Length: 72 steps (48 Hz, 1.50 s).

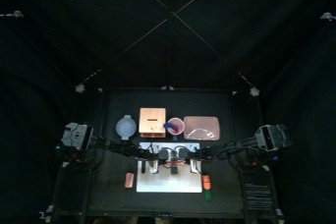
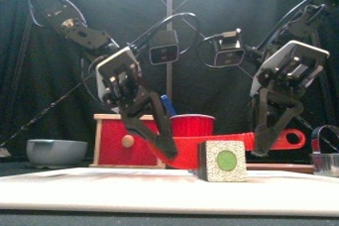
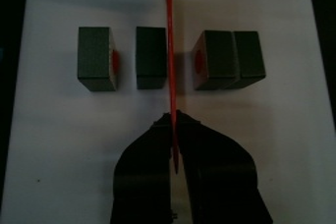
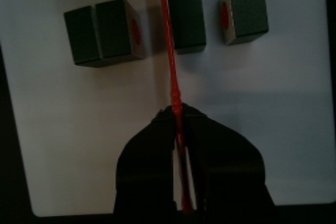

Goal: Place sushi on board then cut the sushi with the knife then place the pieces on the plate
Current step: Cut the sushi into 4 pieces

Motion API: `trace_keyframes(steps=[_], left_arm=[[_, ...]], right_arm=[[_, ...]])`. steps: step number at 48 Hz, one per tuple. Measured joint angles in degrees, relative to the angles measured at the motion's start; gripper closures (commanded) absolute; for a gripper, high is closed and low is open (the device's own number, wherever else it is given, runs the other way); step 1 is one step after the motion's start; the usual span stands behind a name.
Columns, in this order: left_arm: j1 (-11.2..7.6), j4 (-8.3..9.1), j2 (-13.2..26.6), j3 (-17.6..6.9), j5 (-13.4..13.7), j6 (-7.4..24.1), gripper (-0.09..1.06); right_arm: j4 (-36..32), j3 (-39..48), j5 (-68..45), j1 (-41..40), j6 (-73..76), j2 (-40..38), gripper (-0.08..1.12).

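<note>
The dark green sushi roll lies in pieces on the white cutting board (image 3: pixel 53 120). In the left wrist view these are two single blocks (image 3: pixel 96 59) (image 3: pixel 151 57) and a joined pair (image 3: pixel 230 58). The red knife (image 2: pixel 245 143) stretches level between both grippers and stands edge-on above the gap between a single block and the pair. My left gripper (image 3: pixel 171 122) is shut on one end of it, my right gripper (image 4: pixel 178 117) on the other. From the front, one block (image 2: pixel 225 161) shows its green round end in front of the blade. The pink tray (image 1: pixel 201 127) lies behind the board.
Behind the board stand the wooden box with its red drawer (image 2: pixel 126 136), the red cup (image 2: pixel 193 126) and the blue-grey bowl (image 2: pixel 56 152). Small toy foods lie beside the board at its left (image 1: pixel 130 179) and right (image 1: pixel 207 182).
</note>
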Motion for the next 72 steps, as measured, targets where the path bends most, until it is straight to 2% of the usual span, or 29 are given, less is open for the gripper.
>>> trace_keyframes(steps=[9, 18, 28, 51, 72], left_arm=[[-0.53, 0.53, -3.2, -0.8, 2.0, 0.0, 0.56], [-2.64, 0.79, -3.7, -1.1, 2.9, -0.3, 0.56], [-4.39, -0.26, -3.7, -1.8, 3.1, -0.4, 0.56], [-4.66, -1.93, -2.3, -2.1, 3.1, -0.4, 0.56], [-4.66, -2.02, 0.2, -2.2, 2.7, -0.4, 0.56]], right_arm=[[0.6, -0.8, 0.7, 0.5, 0.0, -3.3, 0.67], [1.8, -1.1, 0.5, 2.8, 0.1, -4.1, 0.67], [3.8, -1.1, 0.0, 4.6, 0.2, -4.1, 0.67], [4.1, -1.0, -0.4, 4.8, 0.3, -3.6, 0.67], [5.2, -0.9, -0.8, 5.2, 0.3, -0.9, 0.67]])
